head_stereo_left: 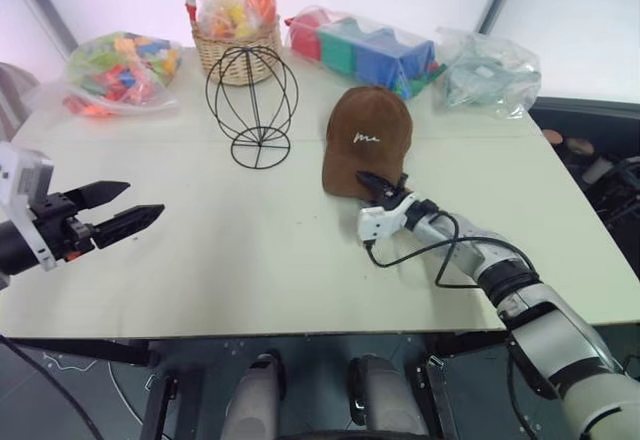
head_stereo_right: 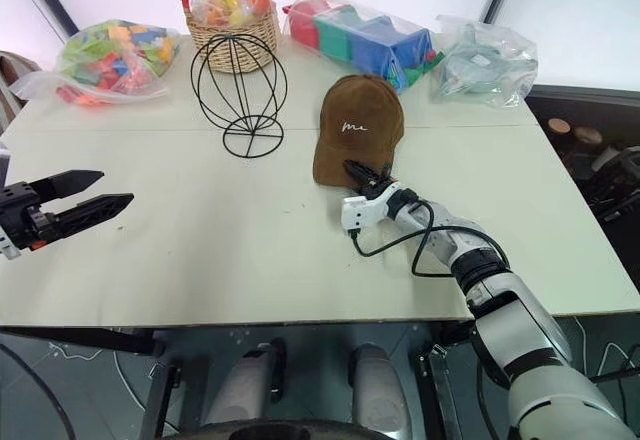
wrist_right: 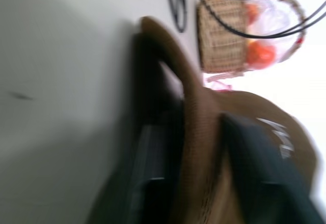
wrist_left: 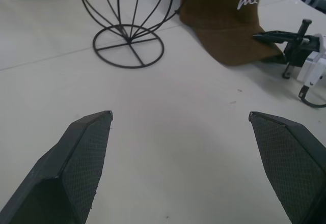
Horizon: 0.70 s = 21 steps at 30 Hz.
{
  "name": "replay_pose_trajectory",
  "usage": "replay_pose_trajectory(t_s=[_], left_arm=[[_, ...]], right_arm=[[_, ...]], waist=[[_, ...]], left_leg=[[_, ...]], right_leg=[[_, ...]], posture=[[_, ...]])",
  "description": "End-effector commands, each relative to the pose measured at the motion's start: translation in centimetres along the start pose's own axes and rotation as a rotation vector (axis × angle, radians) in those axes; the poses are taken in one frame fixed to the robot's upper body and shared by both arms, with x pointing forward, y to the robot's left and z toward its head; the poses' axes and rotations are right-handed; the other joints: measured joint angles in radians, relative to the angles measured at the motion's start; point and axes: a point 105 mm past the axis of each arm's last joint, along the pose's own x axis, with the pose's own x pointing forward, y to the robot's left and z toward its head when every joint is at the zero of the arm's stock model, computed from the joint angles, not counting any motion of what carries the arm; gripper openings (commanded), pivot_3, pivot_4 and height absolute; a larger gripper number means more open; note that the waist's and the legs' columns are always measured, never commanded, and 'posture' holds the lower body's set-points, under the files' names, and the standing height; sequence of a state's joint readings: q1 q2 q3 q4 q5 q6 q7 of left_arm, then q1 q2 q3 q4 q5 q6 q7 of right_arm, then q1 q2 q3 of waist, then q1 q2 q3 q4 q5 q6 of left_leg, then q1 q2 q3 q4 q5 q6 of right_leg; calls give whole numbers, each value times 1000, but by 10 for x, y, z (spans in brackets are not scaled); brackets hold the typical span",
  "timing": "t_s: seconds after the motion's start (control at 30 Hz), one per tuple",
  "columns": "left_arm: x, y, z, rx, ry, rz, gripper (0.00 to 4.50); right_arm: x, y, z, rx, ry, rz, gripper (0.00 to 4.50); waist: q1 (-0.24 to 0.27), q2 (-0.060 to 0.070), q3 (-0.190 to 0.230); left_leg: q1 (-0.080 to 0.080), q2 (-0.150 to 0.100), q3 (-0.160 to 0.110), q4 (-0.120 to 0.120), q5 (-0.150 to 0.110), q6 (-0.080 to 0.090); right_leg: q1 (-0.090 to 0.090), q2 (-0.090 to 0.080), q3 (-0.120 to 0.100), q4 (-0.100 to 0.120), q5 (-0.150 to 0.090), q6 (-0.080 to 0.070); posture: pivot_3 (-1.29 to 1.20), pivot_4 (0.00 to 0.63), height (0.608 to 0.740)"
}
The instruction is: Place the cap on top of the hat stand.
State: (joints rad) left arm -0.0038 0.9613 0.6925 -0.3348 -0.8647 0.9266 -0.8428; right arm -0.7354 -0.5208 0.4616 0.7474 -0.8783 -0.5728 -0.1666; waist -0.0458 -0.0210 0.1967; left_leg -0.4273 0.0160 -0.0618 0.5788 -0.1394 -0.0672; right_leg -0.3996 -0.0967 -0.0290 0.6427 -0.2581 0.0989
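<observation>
The pale surface carries everything, and the cap serves as the marker for the rest. It lies flat with its crown toward the far edge and its brim pointing back at the robot, so its long axis runs near to far. The hat stand stands upright just to the robot's left of the cap, a little farther back, apart from it, its wire globe bare. Behind the stand sits a wicker basket. The right hand is at the cap's near edge, its two black fingers closed on the brim, one above it and one beneath, as the right wrist view shows. The left hand hangs well to the left of the cap, released, fingers spread, holding nothing. The right arm is plainly the nearer one. I'd judge the coming move is a lift, then a carry leftward and slightly away to bring the crown over the globe.
</observation>
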Motion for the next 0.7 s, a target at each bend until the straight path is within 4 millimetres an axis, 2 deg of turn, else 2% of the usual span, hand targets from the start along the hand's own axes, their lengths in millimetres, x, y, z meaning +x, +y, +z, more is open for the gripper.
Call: replay_pose_trajectory(t_s=[0.03, 0.13, 0.23, 0.33, 0.37, 0.4, 0.47, 0.53, 0.6, 0.7], left_arm=[[-3, -3, 12, 42, -43, -3, 4500], [-3, -2, 13, 42, -43, -3, 4500], [-4, 0, 14, 47, -48, 6, 4500], [-10, 4, 26, 50, -93, 25, 4500], [-14, 7, 33, 56, -115, 36, 4500], [-16, 9, 37, 59, -128, 44, 4500], [-23, 13, 47, 71, -160, 62, 4500], [-28, 17, 55, 79, -184, 75, 4500], [-32, 20, 60, 86, -198, 84, 4500], [-35, 22, 63, 91, -206, 88, 4500]], right_arm=[[-3, 12, 2, -1, 1, 35, 19], [-1, 5, 7, 3, -13, -10, 19], [3, -16, 13, 37, -20, -111, 19], [11, -69, 12, 64, 11, -288, 19], [14, -100, 11, 57, 27, -374, 19], [15, -121, 11, 53, 37, -428, 19], [16, -177, 16, 36, 40, -573, 19], [17, -216, 26, 20, 21, -665, 19], [21, -238, 39, 3, -4, -703, 19], [28, -255, 59, -16, -54, -733, 19]], waist=[[0, 0, 0], [0, -1, 0], [-1, 0, 0], [0, 0, 0], [0, 0, 1], [0, 1, 1], [0, 2, 2], [1, 2, 2], [1, 2, 2], [0, 0, 0]], left_leg=[[0, 0, 0, 0, 0, 0], [0, 0, 0, 0, -1, -2], [0, 0, 0, -1, -1, -2], [-1, 0, 0, -3, 0, 0], [-3, 0, 0, -3, 0, 0], [-5, 0, 0, -3, 0, 1], [-9, 0, 0, -3, 1, 1], [-15, 0, 0, -2, 1, 0], [-16, 0, 0, -3, 1, 0], [-16, 0, 0, -5, 1, 0]], right_leg=[[0, 0, 0, 0, 0, 0], [0, 0, 0, 0, 0, 0], [-1, 0, 0, -1, 0, 0], [-3, 0, 0, -1, 0, 0], [-6, 0, 0, 1, 0, 0], [-8, 0, 0, 3, 0, 0], [-14, 1, 0, 5, 0, 0], [-20, 1, 0, 6, 0, 0], [-21, 1, 0, 7, 1, -1], [-21, 1, 0, 5, 1, -1]], posture=[[0, 150, 740], [0, 150, 740], [0, 150, 740], [0, 150, 740], [0, 150, 740], [0, 150, 740], [0, 150, 740], [0, 150, 740], [0, 150, 740], [0, 150, 740]])
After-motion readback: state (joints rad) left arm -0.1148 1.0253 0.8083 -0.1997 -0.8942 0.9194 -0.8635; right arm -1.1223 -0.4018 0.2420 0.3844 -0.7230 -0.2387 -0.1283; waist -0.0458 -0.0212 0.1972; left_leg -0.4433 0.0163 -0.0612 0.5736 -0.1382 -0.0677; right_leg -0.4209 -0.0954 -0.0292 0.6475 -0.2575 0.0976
